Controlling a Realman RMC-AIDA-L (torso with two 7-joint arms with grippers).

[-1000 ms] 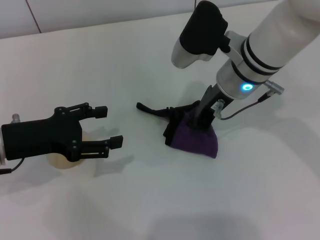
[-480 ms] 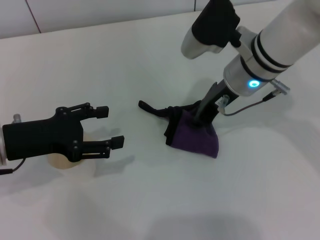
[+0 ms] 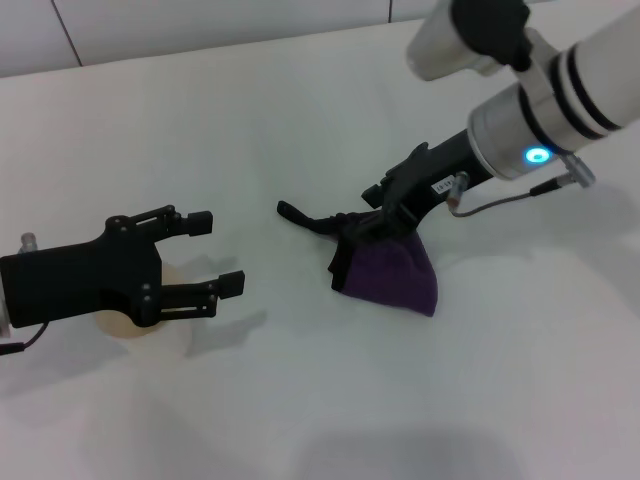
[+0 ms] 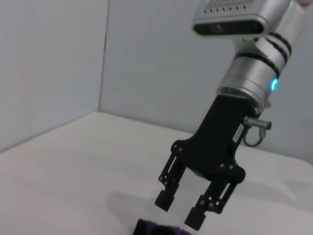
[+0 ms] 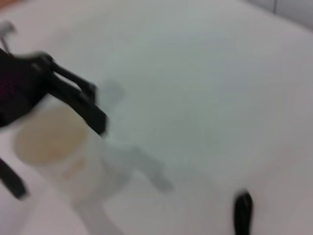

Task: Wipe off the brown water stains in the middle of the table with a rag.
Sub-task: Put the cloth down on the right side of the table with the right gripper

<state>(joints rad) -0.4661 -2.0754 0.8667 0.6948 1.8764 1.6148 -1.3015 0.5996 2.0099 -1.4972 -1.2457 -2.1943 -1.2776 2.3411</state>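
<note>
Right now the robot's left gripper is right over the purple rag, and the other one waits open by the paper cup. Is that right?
Wrong arm. The head view shows the right gripper over the purple rag, and the left gripper waiting open by the paper cup.

You cannot see the brown water stains in any view. The rag (image 3: 388,276) lies bunched, its underside hidden; the left wrist view cuts off all but its top edge. The paper cup (image 3: 128,322) sits mostly behind the left gripper (image 3: 217,252). The right wrist view is blurred throughout.
</note>
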